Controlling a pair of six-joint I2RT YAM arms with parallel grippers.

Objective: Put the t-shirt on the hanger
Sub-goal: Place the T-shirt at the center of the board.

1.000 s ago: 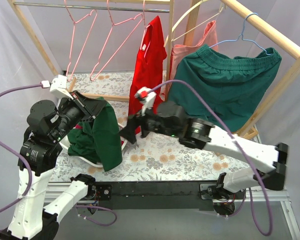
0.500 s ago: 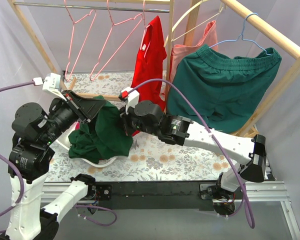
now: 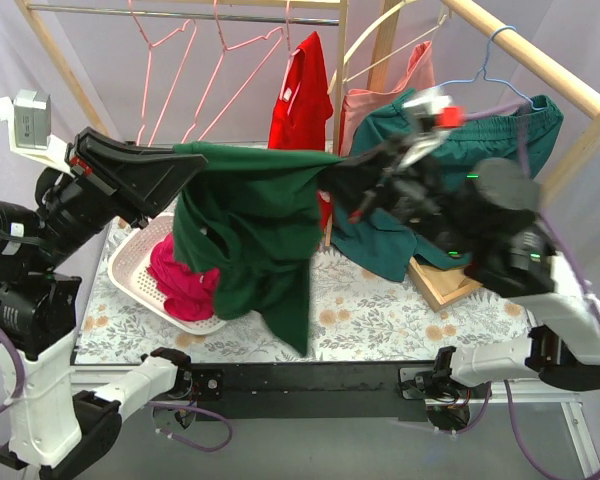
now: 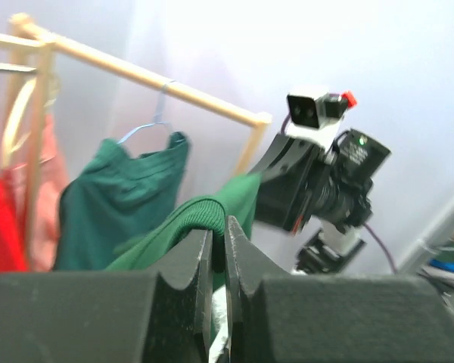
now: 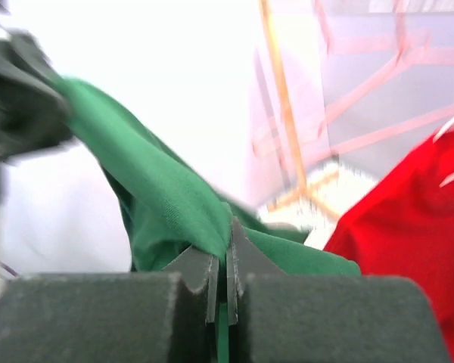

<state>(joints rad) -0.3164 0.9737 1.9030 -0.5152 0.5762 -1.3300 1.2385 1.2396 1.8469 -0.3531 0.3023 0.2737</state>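
Left wrist view first: our left gripper (image 4: 218,231) has its fingers pressed together on a rolled edge of the t-shirt (image 4: 183,219). Our right gripper (image 5: 228,238) pinches another fold of the same green cloth. Between the two, we hold the shirt stretched in the air, the rest draping below. Beyond both grippers, the hanger (image 3: 240,90) hangs from the rail (image 3: 180,12).

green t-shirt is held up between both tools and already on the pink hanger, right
No: the top external view shows the t-shirt stretched between the left tool and right tool, but the pink hanger hangs bare on the rail.
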